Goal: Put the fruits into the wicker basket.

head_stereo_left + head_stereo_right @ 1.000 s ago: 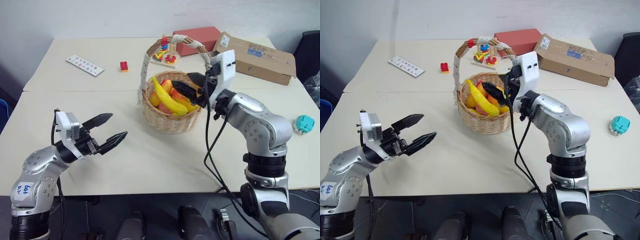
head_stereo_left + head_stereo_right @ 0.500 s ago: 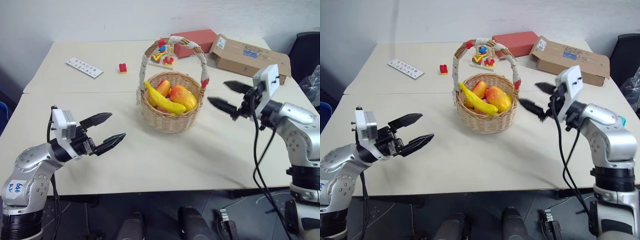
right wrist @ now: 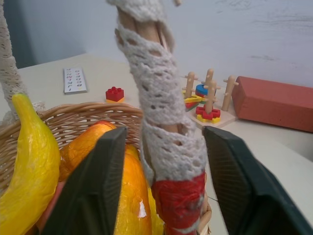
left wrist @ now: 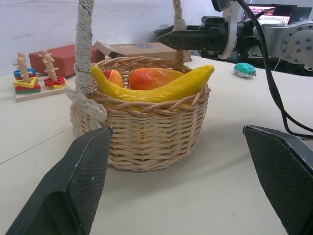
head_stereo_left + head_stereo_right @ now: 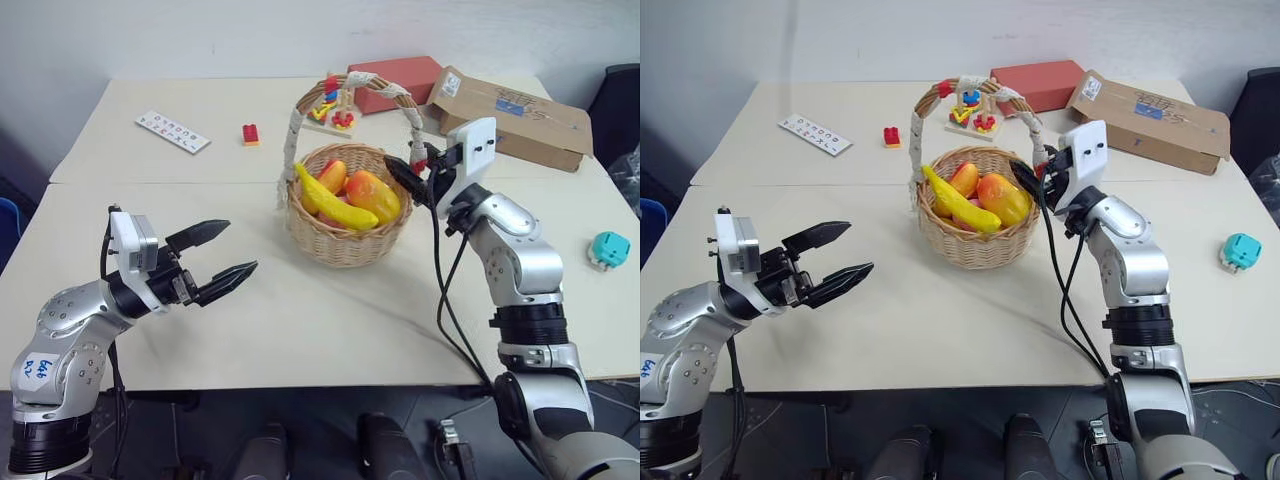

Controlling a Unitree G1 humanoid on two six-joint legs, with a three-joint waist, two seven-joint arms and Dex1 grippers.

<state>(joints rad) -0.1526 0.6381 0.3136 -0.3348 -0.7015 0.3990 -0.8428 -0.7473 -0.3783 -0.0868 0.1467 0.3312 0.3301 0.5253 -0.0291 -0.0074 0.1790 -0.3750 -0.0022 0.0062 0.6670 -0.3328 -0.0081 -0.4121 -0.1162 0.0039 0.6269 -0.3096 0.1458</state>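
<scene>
Returned from the counter's edge, right end effector straddles the stiff, lace-wrapped handle unclamped at the light wicker basket's three o'clock (best grip); left end effector spread.

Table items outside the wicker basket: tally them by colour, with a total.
Red: 2, flat red rectangular box and small red toy brick
Brown: 1, cardboard box
White: 1, printed card
Teal: 1, small plug
Multicoloured: 1, wooden stacking toy
Total: 6

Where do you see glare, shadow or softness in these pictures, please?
Right wrist view: a small white highlight on the mango; the gripper's own fingers look soft, close to the lens. Left wrist view: its fingers look fairly sharp, the wicker basket crisp. Left eye view: faint, diffuse shadows on the table.
</scene>
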